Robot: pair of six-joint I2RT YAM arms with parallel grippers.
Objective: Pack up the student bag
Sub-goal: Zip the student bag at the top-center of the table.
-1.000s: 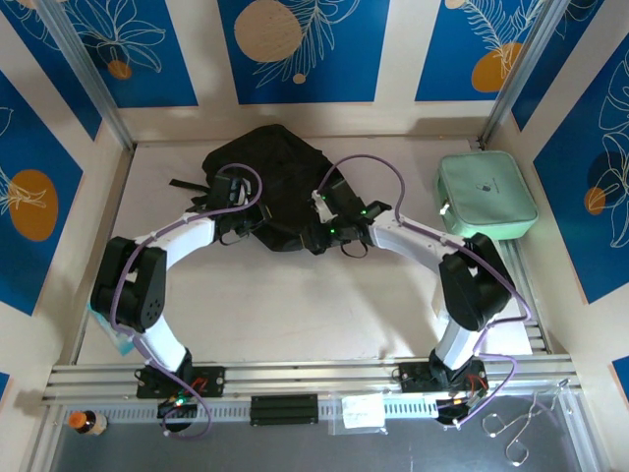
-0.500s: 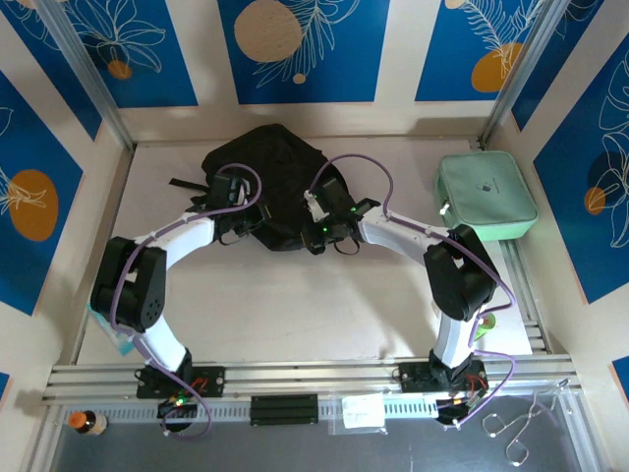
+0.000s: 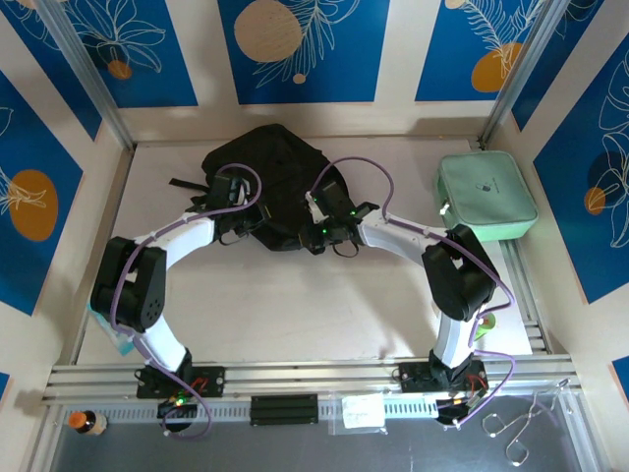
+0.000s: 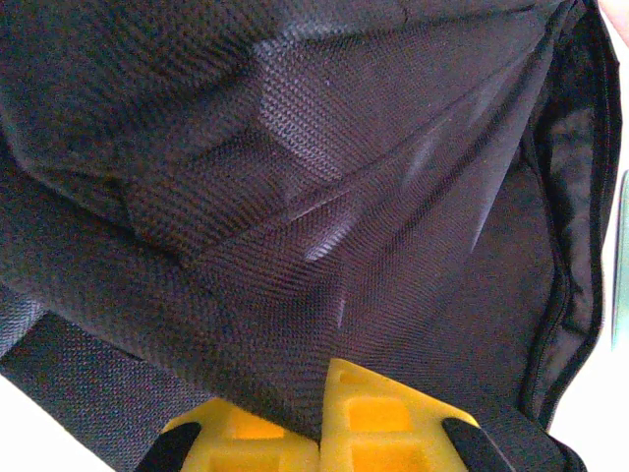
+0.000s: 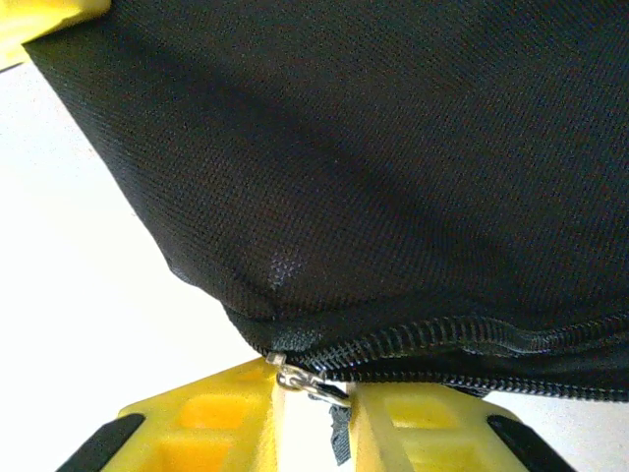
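**Item: student bag (image 3: 267,162).** Black soft fabric backpack, lying at the far middle of the table (image 3: 295,295), with straps trailing to its left side. Both arms reached in to its near edge, one from each side.

**Left gripper (image 4: 319,438).** Set at the bag's near left part. The yellow fingers (image 4: 388,428) were closed almost together, with a fold of the black weave pinched between them. A zipped seam ran down the right of the left wrist view.

**Right gripper (image 5: 314,418).** Set at the bag's near right corner, under a bulging fabric edge. The yellow fingers (image 5: 201,428) stood a narrow gap apart. The metal zipper pull (image 5: 300,382) and a short black tab sat in that gap at the fingertips, not yet clamped. The zipper teeth (image 5: 462,339) ran off to the right from the pull.

**Surroundings.**
- A mint-green pouch (image 3: 486,194) lay at the right side of the table, well apart from the bag and both grippers.
- Purple cables (image 3: 366,162) arched over each wrist above the bag.
- Bare tabletop lay between the arms.
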